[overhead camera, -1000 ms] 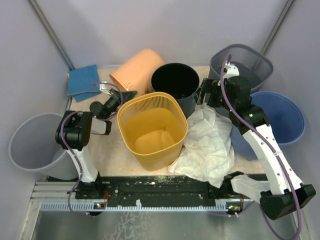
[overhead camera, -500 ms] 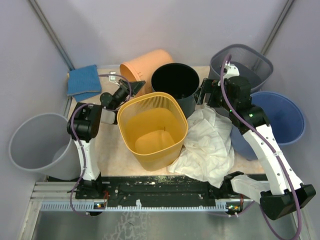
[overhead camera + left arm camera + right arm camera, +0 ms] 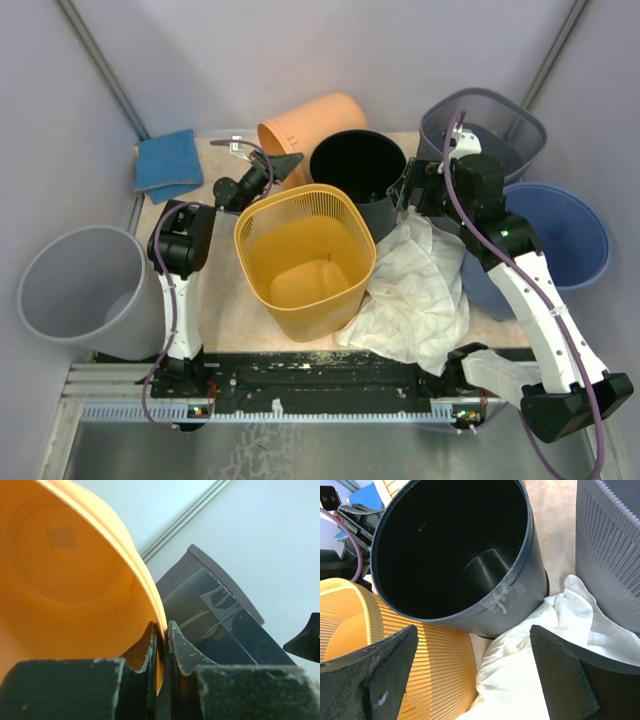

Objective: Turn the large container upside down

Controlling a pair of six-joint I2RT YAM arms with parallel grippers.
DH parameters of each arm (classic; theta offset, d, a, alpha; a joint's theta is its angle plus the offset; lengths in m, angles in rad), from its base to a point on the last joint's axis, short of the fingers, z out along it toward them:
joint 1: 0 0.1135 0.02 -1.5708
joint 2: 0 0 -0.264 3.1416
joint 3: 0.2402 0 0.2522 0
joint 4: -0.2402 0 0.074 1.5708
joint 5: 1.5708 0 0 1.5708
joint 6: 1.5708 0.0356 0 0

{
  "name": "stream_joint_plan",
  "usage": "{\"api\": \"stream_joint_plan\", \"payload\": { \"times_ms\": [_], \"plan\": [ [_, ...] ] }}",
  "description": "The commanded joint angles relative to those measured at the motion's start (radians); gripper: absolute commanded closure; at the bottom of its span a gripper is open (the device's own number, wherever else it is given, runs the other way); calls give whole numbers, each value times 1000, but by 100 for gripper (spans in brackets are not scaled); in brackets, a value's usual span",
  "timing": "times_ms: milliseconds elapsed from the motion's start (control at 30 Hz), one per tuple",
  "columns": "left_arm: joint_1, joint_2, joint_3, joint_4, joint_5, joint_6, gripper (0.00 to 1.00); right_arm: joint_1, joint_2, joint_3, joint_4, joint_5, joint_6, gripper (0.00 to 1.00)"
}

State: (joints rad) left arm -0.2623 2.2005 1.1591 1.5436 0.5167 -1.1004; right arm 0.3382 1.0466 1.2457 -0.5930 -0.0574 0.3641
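Far edge of the desk [image 3: 215, 300], grey walls [image 3: 300, 50] around.
My left pincer [image 3: 162, 630] clamps the orange bin's [image 3: 75, 580] rim; right pincer [image 3: 403, 195] gapes by the black bin [image 3: 515, 600], yellow basket [image 3: 310, 320] adjoining.

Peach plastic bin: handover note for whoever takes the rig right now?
Left gripper: shut on the rim of the peach plastic bin.
Right gripper: open, holding nothing, facing the black round bin.
Peach bin: tilted on its side at the back of the table, mouth toward the left gripper.
Done: rim gripped.
To do: rotate mouth-down, set down, release.
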Motion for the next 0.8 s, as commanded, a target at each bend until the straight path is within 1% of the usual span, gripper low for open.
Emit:
{"api": "stream_joint_plan", "payload": {
  "times_ms": [0,167,300,433,767],
  "plan": [
    [-15,13,-4,248,12,-90,100,2,-23,36,44,-6,13,7],
    [16,14,-96,248,8,-108,100,2,-25,33,45,-8,10,7],
    [46,9,-172,247,31,-115,100,2,-22,33,45,-13,7,7],
    [67,5,-214,248,63,-114,100,2,-18,34,53,-27,10,7],
    [153,-49,-340,248,86,-114,100,2,-19,32,58,-35,18,7]
  ]
}}
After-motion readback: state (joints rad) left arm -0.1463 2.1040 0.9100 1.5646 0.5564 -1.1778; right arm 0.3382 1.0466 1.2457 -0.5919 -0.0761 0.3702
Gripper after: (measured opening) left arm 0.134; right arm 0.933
